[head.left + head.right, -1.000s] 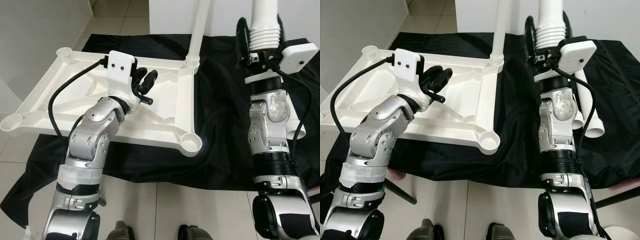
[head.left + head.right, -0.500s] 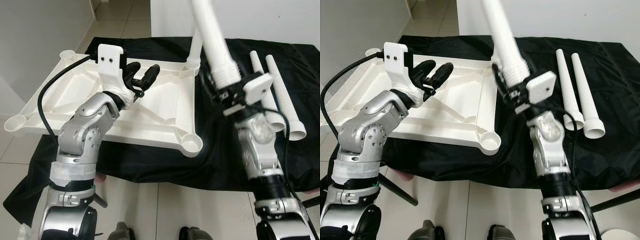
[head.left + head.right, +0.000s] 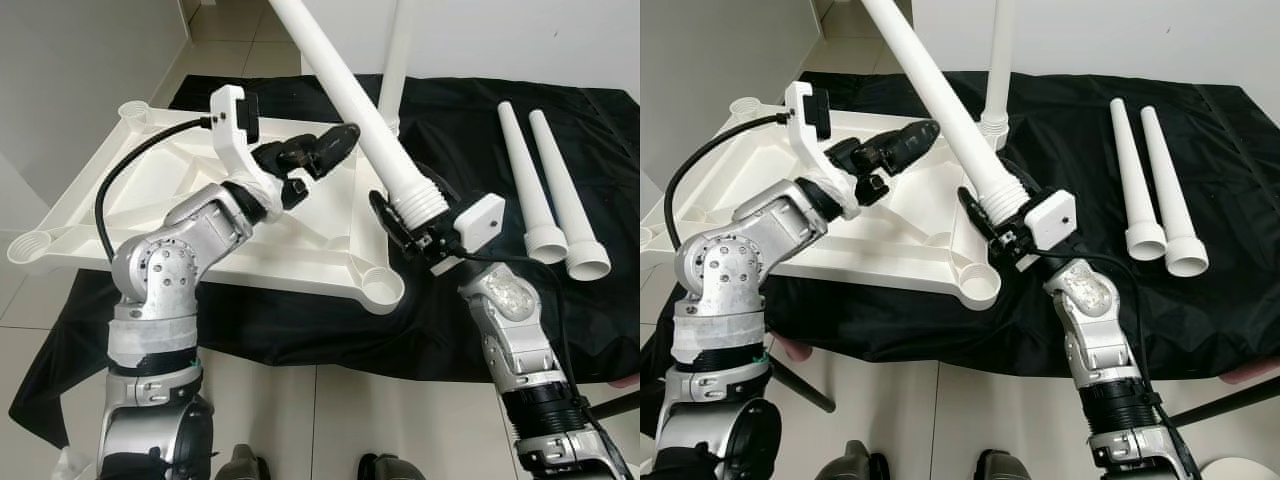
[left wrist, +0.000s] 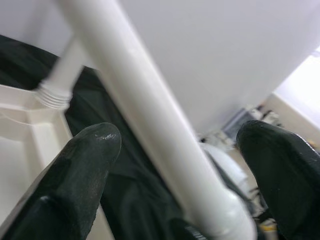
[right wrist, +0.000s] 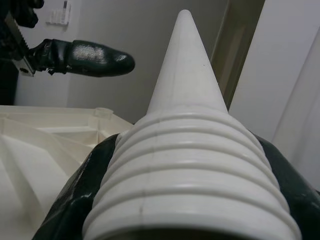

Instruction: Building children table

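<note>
At twelve o'clock I face a white wall (image 3: 480, 35); pale floor tiles (image 3: 330, 420) run across six, with black feet (image 3: 240, 465) at my base.

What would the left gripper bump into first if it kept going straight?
Probably the white leg held by the right gripper. The left gripper, fingers open, points right at it, though depth is unclear.

Indoor room of a home or similar, judged from pale tiled floor (image 3: 300, 420), plain white walls (image 3: 70, 90), black cloth (image 3: 450, 330) spread on table under white plastic furniture parts (image 3: 545, 180).
</note>
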{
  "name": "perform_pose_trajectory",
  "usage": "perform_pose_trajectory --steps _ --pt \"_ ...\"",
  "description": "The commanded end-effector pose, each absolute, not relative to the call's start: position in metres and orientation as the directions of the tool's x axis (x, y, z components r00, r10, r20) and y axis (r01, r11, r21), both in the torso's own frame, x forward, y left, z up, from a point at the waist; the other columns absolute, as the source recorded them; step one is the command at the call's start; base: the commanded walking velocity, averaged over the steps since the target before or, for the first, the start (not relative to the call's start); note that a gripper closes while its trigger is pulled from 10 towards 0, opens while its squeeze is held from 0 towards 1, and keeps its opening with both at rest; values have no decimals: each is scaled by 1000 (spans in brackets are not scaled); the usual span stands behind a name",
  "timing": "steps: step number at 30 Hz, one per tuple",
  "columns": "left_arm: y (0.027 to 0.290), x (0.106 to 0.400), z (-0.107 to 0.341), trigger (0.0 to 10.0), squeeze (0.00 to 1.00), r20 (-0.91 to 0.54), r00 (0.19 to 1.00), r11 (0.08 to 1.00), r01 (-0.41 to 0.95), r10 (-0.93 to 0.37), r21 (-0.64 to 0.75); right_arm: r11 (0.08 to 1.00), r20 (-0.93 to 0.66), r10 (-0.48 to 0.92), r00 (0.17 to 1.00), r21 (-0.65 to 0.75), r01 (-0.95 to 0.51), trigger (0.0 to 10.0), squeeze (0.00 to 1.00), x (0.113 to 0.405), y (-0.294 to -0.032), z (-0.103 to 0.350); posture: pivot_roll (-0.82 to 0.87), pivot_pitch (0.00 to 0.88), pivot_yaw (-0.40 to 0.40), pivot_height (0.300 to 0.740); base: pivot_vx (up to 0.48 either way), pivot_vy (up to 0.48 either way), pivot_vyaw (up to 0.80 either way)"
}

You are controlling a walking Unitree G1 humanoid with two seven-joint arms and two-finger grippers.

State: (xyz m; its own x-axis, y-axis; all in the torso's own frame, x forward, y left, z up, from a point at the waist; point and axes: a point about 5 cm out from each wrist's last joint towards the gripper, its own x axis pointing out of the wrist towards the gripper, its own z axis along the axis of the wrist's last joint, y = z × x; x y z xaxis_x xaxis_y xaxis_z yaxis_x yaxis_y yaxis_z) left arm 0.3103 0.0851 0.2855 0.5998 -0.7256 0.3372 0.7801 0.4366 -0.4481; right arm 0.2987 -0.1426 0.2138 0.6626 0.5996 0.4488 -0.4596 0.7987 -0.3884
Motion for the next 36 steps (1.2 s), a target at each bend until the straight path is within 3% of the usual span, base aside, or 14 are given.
perform_pose_trajectory --steps 1,8,11,15,26,27,36 --pt "81 306 284 10000 0 353 528 347 816 -772 -461 778 444 627 640 -402 -483 10000 0 294 -136 214 -82 95 46 740 0 0 0" --pt "78 306 280 10000 0 336 531 325 797 -778 -509 766 443 643 625 -402 -502 10000 0 291 -131 214 -81 101 47 740 0 0 0" --pt "71 301 272 10000 0 282 492 295 796 -823 -528 757 456 653 605 -401 -515 10000 0 288 -127 216 -81 104 50 740 0 0 0" --pt "70 300 269 10000 0 248 492 315 795 -834 -519 759 461 651 603 -400 -514 10000 0 288 -124 216 -78 104 54 740 0 0 0" --pt "80 316 274 10000 0 224 571 347 716 -789 -605 697 433 716 547 -417 -583 10000 0 274 -109 206 -78 106 63 740 0 0 0" --pt "92 325 279 10000 0 223 613 367 684 -758 -631 682 414 731 542 -418 -600 10000 0 269 -109 200 -77 105 65 740 0 0 0" --pt "119 340 287 10000 0 216 687 405 620 -694 -672 705 423 709 565 -394 -590 10000 0 265 -116 197 -77 104 78 740 0 0 0"
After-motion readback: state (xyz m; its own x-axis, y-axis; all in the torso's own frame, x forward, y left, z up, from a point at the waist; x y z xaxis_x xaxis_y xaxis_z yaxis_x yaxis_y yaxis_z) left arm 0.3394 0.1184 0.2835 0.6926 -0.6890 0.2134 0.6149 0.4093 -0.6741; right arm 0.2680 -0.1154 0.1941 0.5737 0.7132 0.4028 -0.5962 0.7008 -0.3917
